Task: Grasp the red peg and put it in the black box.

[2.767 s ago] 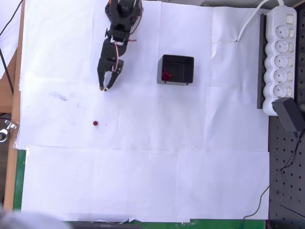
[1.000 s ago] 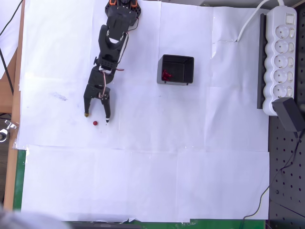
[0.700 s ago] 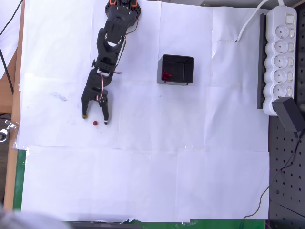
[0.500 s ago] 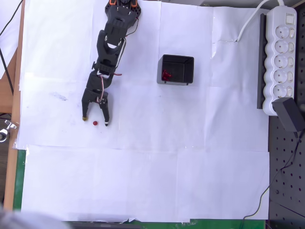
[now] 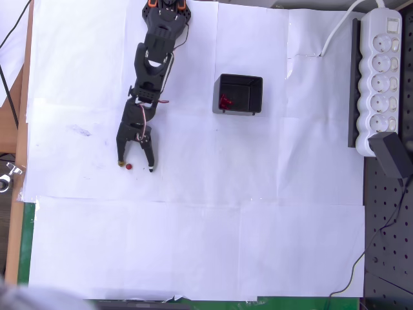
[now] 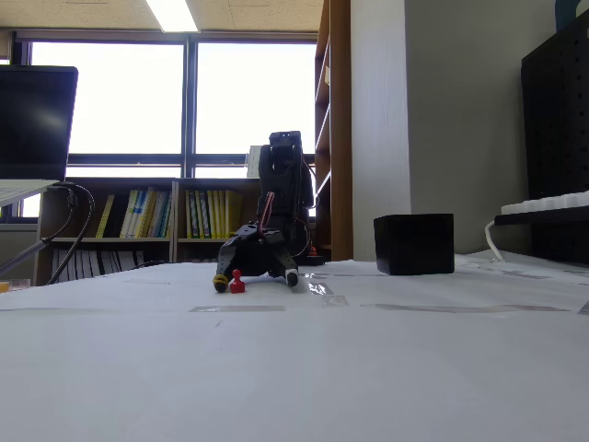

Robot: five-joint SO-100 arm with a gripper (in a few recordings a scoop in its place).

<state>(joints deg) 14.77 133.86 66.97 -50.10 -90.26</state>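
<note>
On the white paper covering the bench (image 5: 258, 245), the end effector (image 5: 135, 166) now sits low with its two fingertips either side of the red peg (image 5: 129, 166). Half a second ago the fingers were spread about as wide, with the left tip well out from the peg; now they have shifted to the right, and the yellow-tipped finger (image 5: 120, 164) is just beside the peg while the white-tipped one (image 5: 150, 169) is still a little apart. The jaws are partly open and hold nothing — the peg stands upright on the paper, as the fixed view shows (image 6: 236, 282), between the two tips of the end effector (image 6: 257, 280).

The closing step has not begun yet, but the grasp is likely close. The black box (image 5: 237, 94) waits well apart, up and to the right in the overhead view, with a brighter red piece (image 5: 224, 102) already inside — so lifting and carrying are all still ahead.
</note>
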